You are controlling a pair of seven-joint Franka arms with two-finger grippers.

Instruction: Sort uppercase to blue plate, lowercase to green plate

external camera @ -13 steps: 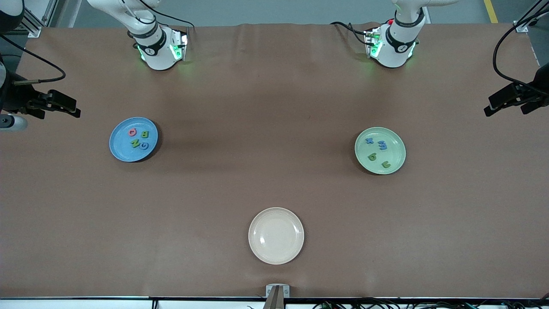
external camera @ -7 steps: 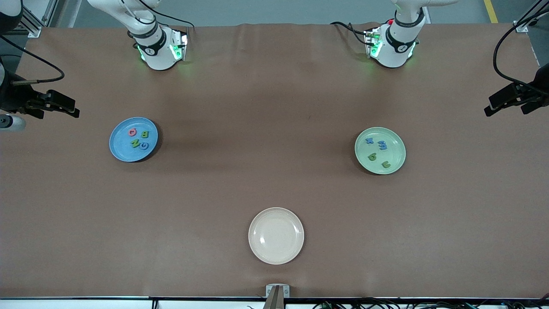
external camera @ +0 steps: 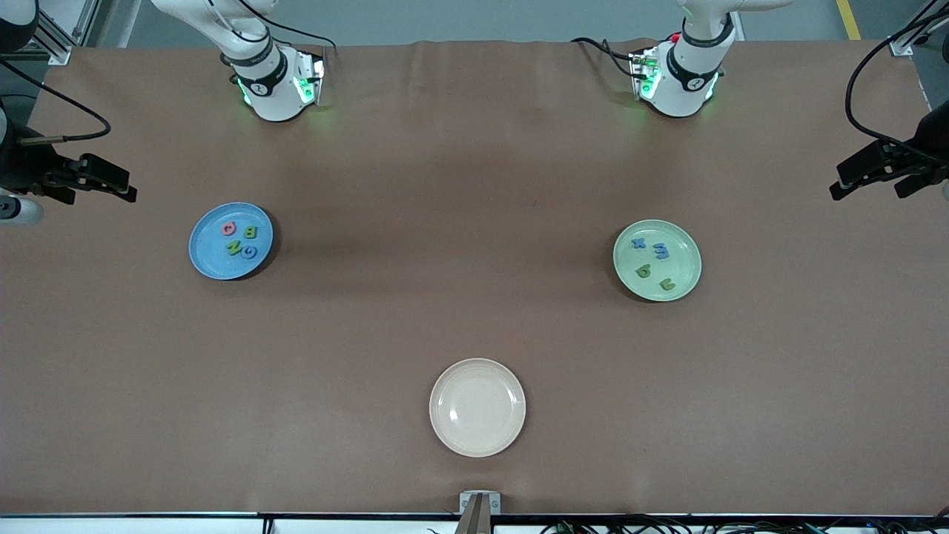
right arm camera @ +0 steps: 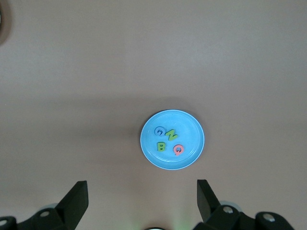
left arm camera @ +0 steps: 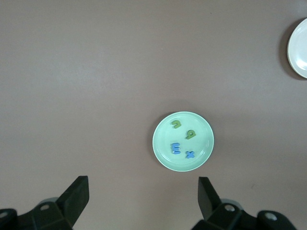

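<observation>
From my station I see that the sorting looks finished. The four uppercase [external camera: 239, 239] letters lie in the blue plate [external camera: 204, 256] toward the right arm's end of the desk [external camera: 474, 319], and the four lowercase [external camera: 652, 261] pieces lie in the green plate [external camera: 686, 282] toward the left arm's end. A cream plate [external camera: 477, 445] sits nearer to the front camera, between the two, with nothing in it.

The left end effector [left arm camera: 144, 196] is high up at its end of the desk with the green plate below in its wrist view; its jaws stand wide apart and hold nothing. The right end effector [right arm camera: 142, 199] is the same at its own end, looking down on the blue plate – wide apart, nothing between the fingers. Both arms wait.

If I must move a letter again, I judge them to be very light and soft foam, flat and small, so they will not break but they can easily slide or stick to a finger pad. I would take one across its narrow width, pressing down close to the plate floor, and squeeze gently. The pink ring-shaped Q [external camera: 229, 228] I would pinch across one side of the ring. The letters lie near each other – in the blue plate some nearly touch – so I would approach from the open side and not disturb the neighbours. The plates look stiff and glossy, maybe slippery.
</observation>
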